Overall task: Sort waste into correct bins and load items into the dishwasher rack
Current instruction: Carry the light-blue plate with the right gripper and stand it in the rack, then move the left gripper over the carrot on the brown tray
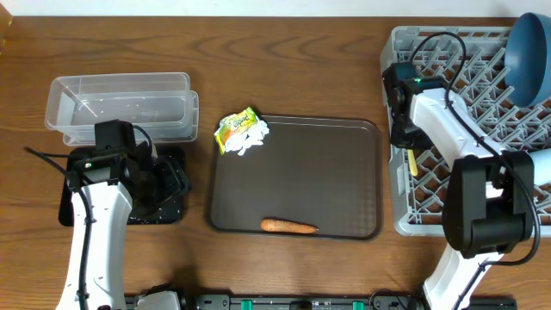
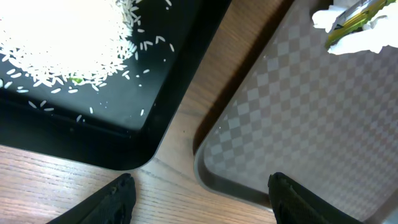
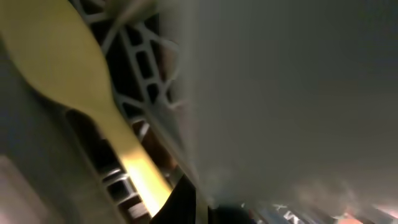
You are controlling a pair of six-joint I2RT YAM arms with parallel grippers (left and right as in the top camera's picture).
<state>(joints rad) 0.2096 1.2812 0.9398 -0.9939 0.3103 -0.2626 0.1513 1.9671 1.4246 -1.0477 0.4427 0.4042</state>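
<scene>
Right wrist view is blurred; I cannot tell if my right claw [image 1: 405, 138] grips the pale yellow spoon [image 3: 74, 87]. Probably light, stiff, slippery: take mid-handle.

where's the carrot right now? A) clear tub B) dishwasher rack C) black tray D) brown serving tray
D: the carrot lies flat on the brown serving tray, by the edge nearest the robot, well apart from the wrapper and paper at the tray's far left corner.
</scene>
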